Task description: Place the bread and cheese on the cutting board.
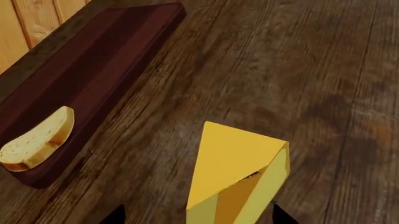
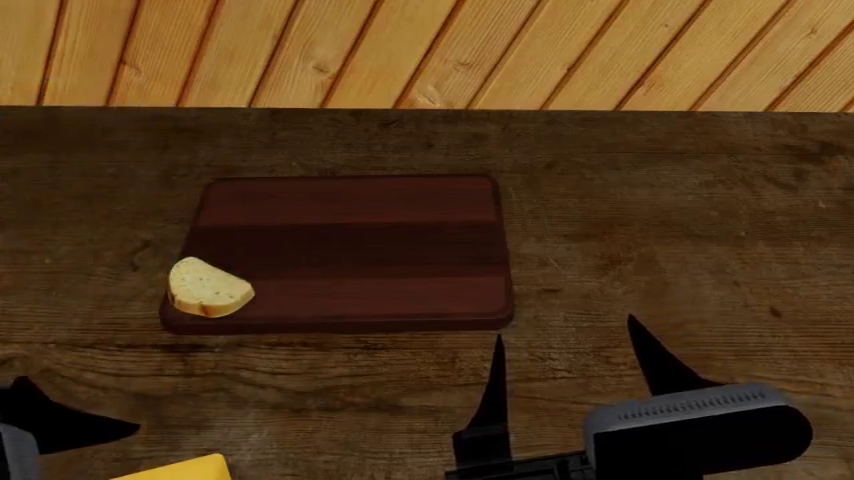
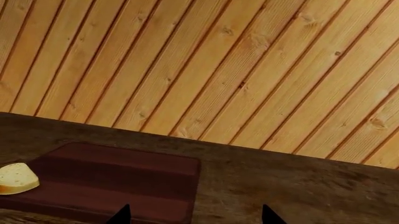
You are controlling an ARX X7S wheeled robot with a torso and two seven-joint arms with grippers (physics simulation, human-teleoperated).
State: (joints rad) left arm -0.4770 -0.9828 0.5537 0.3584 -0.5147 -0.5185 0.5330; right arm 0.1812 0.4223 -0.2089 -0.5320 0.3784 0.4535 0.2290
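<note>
Cheese (image 1: 234, 175) sits between my left jaws, wide apart and not yet clamped; I should close squarely on its flat sides, then lift toward the cutting board (image 2: 350, 250) beside the bread (image 2: 207, 288).

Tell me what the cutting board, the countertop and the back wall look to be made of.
Cutting board: seemingly dark reddish-brown wood with a smooth finish, shown by its lengthwise lighter and darker stripes.
Countertop: apparently weathered brown wood, matte, with coarse streaked grain.
Back wall: likely pale pine planks, with knots and seams visible.
</note>
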